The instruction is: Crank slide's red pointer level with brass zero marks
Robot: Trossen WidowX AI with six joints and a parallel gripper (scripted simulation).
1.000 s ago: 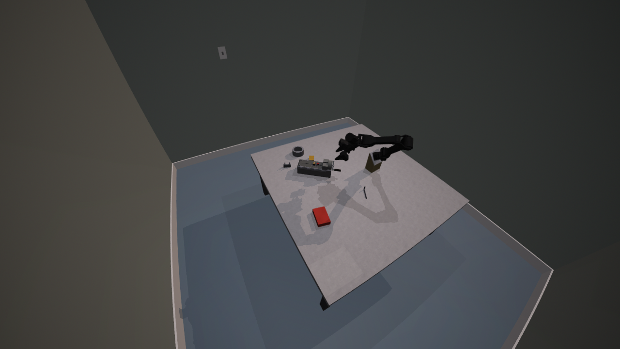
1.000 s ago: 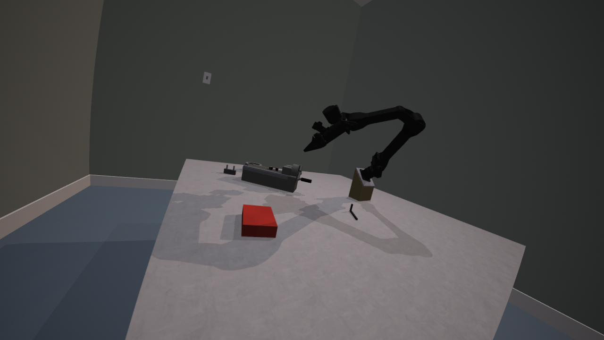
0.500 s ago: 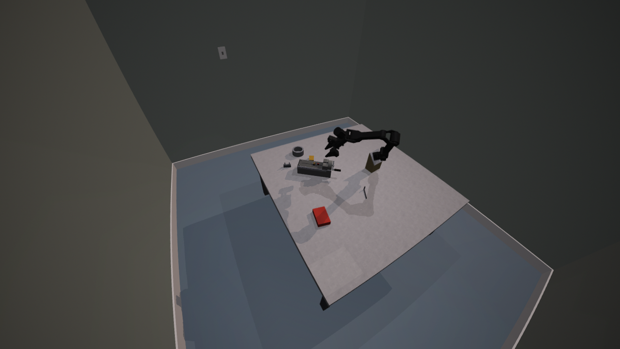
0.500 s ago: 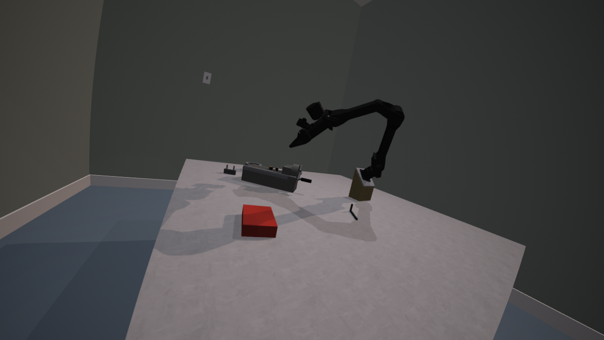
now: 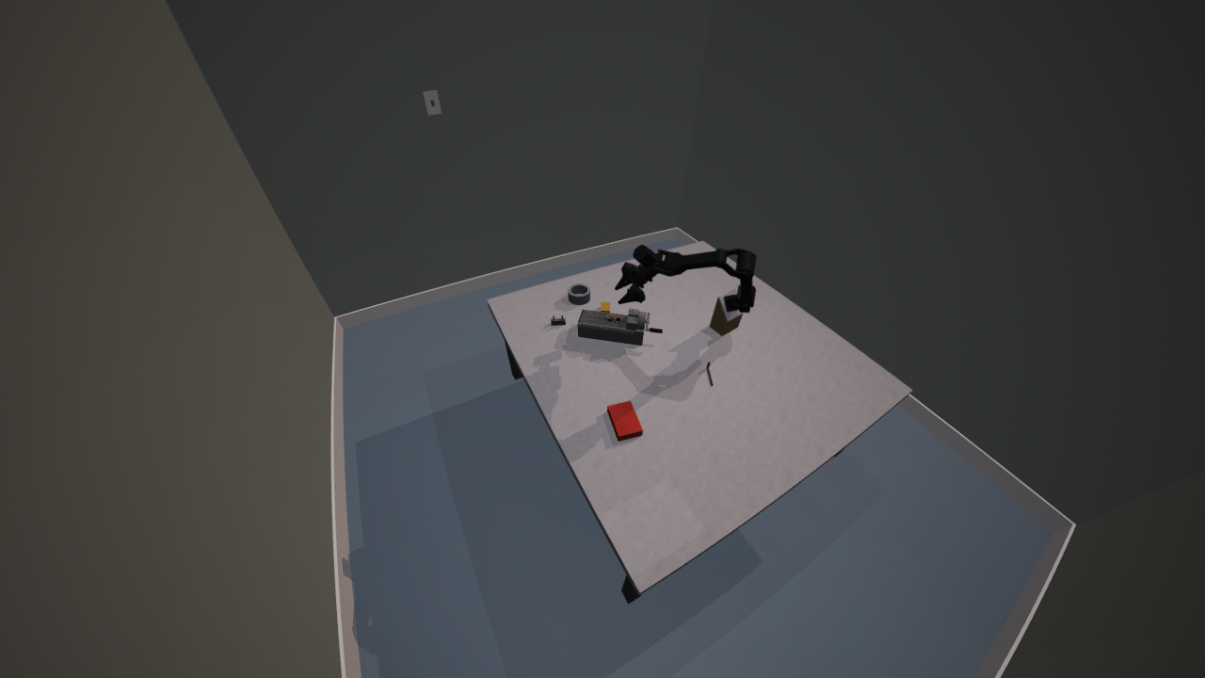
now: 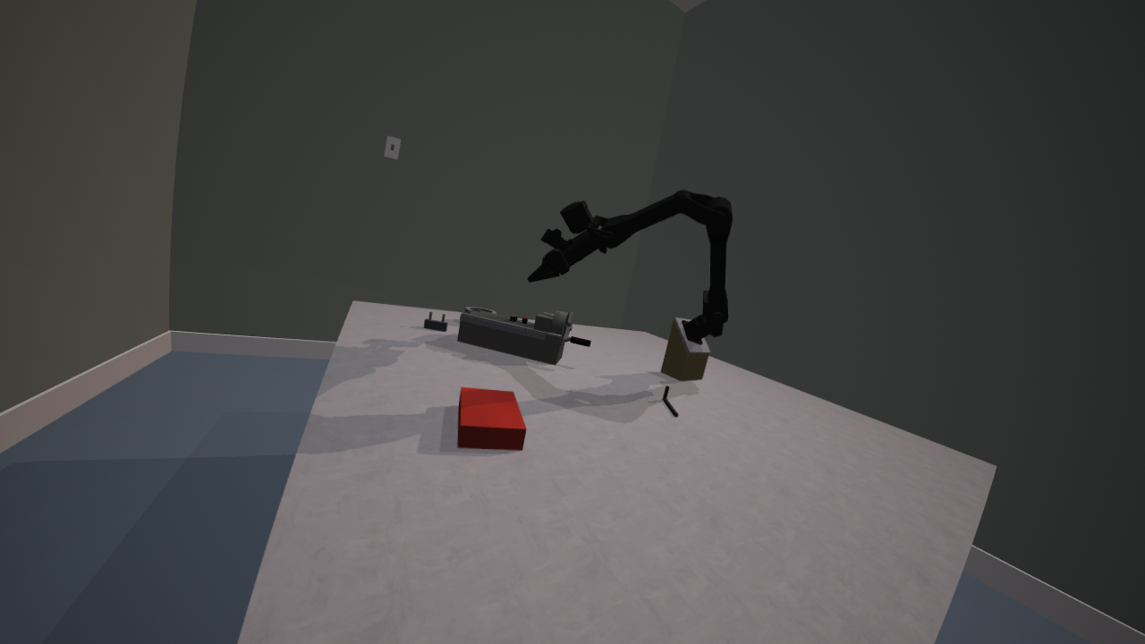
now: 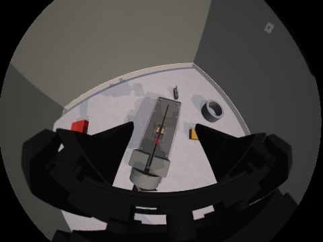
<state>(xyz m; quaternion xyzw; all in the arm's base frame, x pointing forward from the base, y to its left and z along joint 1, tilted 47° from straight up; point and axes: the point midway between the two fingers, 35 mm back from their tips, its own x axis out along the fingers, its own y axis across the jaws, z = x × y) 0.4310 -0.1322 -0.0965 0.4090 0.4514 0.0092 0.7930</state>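
The grey machine (image 5: 610, 333) (image 6: 508, 339) (image 7: 171, 115) stands on the table. Its black crank handle (image 5: 655, 330) (image 6: 580, 342) sticks out at the end nearest the arm's base; my gripper body hides it in the wrist view. The red pointer (image 7: 157, 141) sits in the slot, a short gap to the crank side of the two brass marks, one brass mark (image 7: 157, 130) left of the slot and the other brass mark (image 7: 162, 131) right of it. The pointer and the marks are not level. My gripper (image 5: 619, 295) (image 6: 530, 279) (image 7: 165, 126) is open and empty, above the machine and clear of the handle.
A red block (image 5: 624, 420) (image 6: 489, 410) (image 7: 80, 126) lies off to one side. A yellow block (image 5: 604, 306) (image 7: 193, 134), a grey ring (image 5: 578, 300) (image 7: 208, 115) and a small two-pin piece (image 5: 557, 321) (image 6: 435, 325) (image 7: 175, 93) lie around the machine. A bent black rod (image 5: 710, 376) (image 6: 671, 407) lies near the arm's base.
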